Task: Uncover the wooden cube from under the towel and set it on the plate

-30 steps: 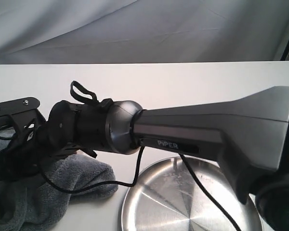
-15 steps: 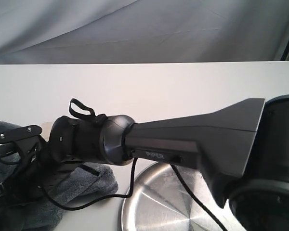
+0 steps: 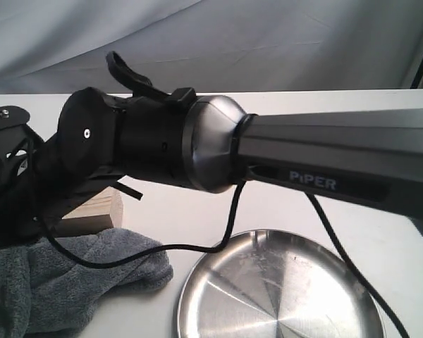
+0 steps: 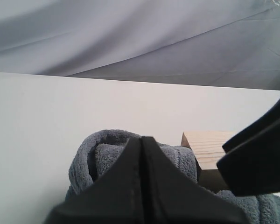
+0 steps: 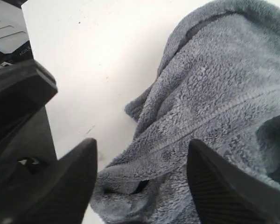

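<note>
The pale wooden cube stands bare on the white table, just behind the heaped grey-blue towel. The steel plate lies to the right of the towel, with nothing on it. My right arm reaches across to the left, and its fingers are hidden there in the exterior view. In the right wrist view my right gripper is open and hangs just above the towel, holding nothing. My left gripper is shut, with the towel and the cube just beyond its tips.
A black cable droops from the right arm over the towel's edge and the plate's rim. A grey cloth backdrop hangs behind the table's far edge. Part of the right arm is beside the cube in the left wrist view.
The right arm has lifted and come nearer the camera. The towel has slid toward the table's front, and the wooden cube, hidden before, now shows behind it.
</note>
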`<action>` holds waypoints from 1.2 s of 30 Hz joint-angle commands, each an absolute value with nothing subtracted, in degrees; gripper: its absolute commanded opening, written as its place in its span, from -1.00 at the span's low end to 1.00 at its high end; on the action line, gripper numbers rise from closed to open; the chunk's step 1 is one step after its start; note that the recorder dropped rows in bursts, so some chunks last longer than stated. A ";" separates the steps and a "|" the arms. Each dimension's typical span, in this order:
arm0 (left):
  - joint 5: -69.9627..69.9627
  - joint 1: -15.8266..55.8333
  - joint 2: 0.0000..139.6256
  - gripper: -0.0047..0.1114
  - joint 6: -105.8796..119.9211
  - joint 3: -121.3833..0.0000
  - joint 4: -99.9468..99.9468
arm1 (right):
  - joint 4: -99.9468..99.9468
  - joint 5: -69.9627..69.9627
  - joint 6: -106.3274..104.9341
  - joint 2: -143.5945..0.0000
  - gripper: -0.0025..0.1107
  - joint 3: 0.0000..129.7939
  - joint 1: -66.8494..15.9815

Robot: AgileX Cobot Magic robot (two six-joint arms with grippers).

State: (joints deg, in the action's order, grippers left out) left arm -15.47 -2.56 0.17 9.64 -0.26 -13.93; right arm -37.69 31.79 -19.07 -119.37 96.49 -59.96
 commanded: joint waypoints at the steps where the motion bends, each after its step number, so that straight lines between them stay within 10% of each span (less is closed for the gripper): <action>1: -15.03 -2.11 0.00 -0.92 9.05 0.00 -14.19 | -29.61 27.88 -18.94 -118.30 0.24 96.76 -59.92; 22: -15.03 -2.11 0.00 -0.92 9.05 0.00 -14.19 | -5.29 42.03 14.60 -118.42 0.62 96.76 -46.19; 36: -15.03 -2.11 0.00 -0.92 9.05 0.00 -14.19 | -8.66 41.16 -35.73 -118.42 0.88 96.76 -50.54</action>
State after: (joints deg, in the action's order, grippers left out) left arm -15.47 -2.56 0.17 9.64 -0.26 -13.93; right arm -6.52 39.75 -27.53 -118.87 96.49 -49.74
